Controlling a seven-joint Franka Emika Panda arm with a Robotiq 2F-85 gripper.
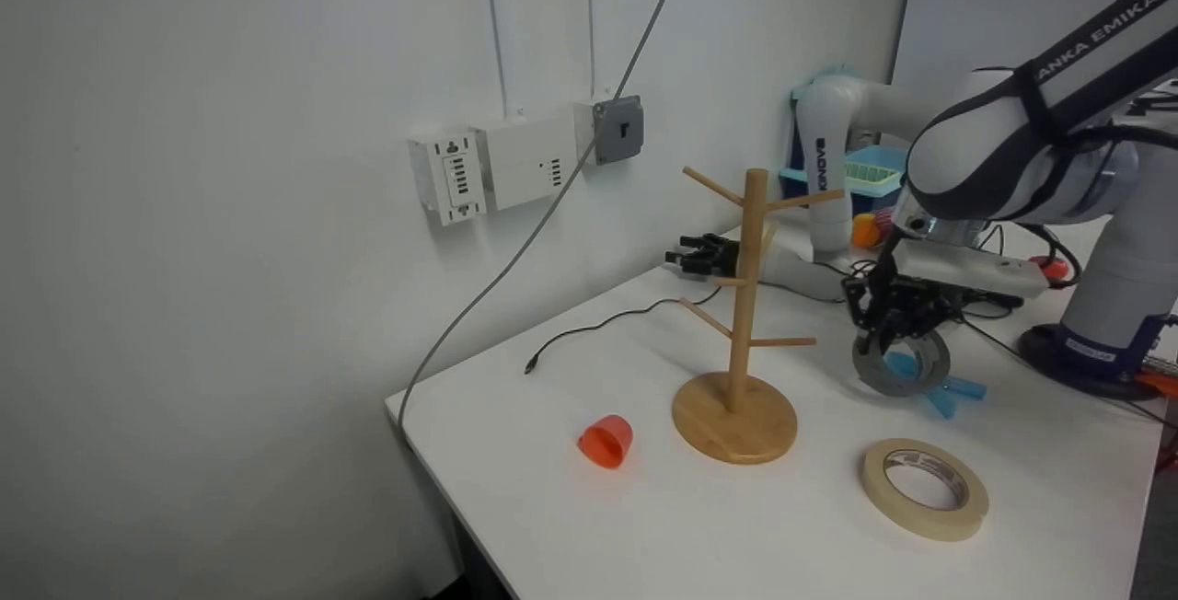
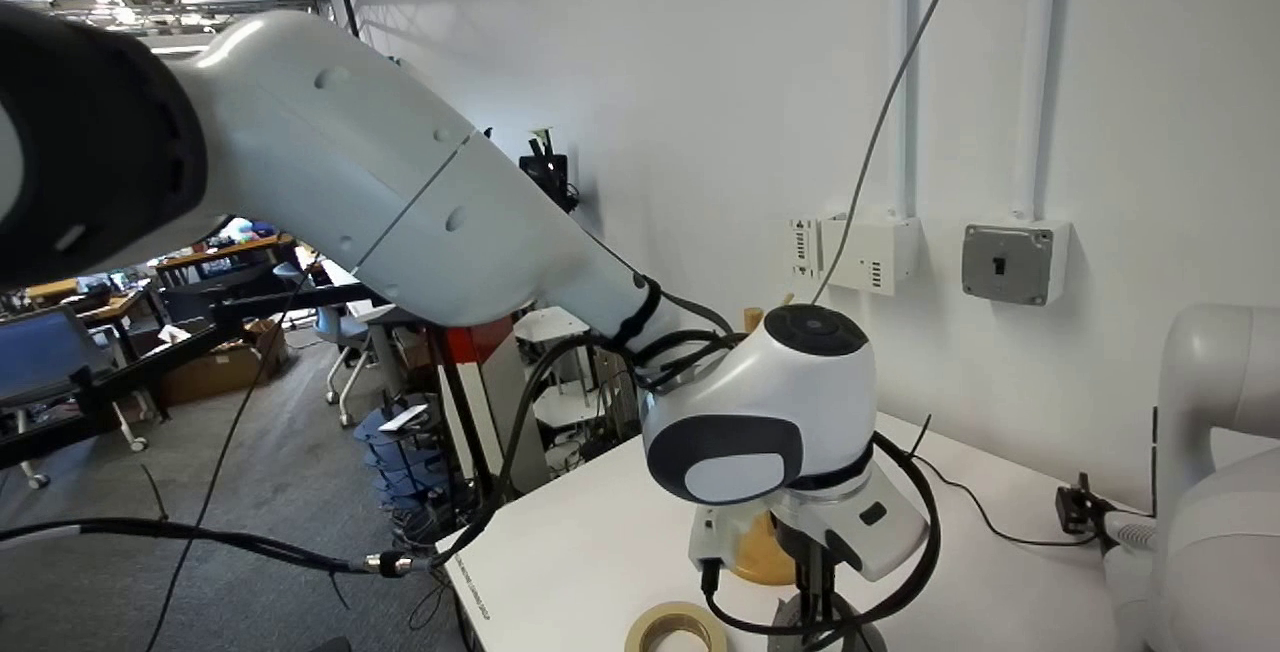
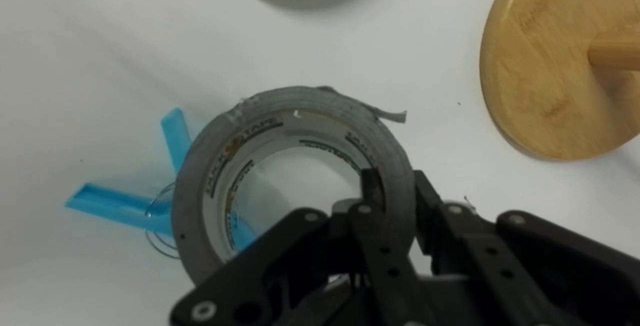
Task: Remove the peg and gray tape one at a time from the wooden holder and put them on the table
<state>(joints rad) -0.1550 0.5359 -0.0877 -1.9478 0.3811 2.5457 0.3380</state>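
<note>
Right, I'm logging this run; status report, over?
Gripper shut on gray tape. Tape off wooden holder. Blue peg on table, partly beneath tape, possibly in the way; contact unclear.

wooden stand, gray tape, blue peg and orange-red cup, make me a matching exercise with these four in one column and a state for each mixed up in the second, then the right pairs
Things
1. wooden stand
2. gray tape
3. blue peg
4. orange-red cup

States
A. partly hidden by the gray tape in the wrist view
B. tipped on its side
C. standing upright on the table
D. gripped between the jaws

Right pairs: 1-C, 2-D, 3-A, 4-B
</note>
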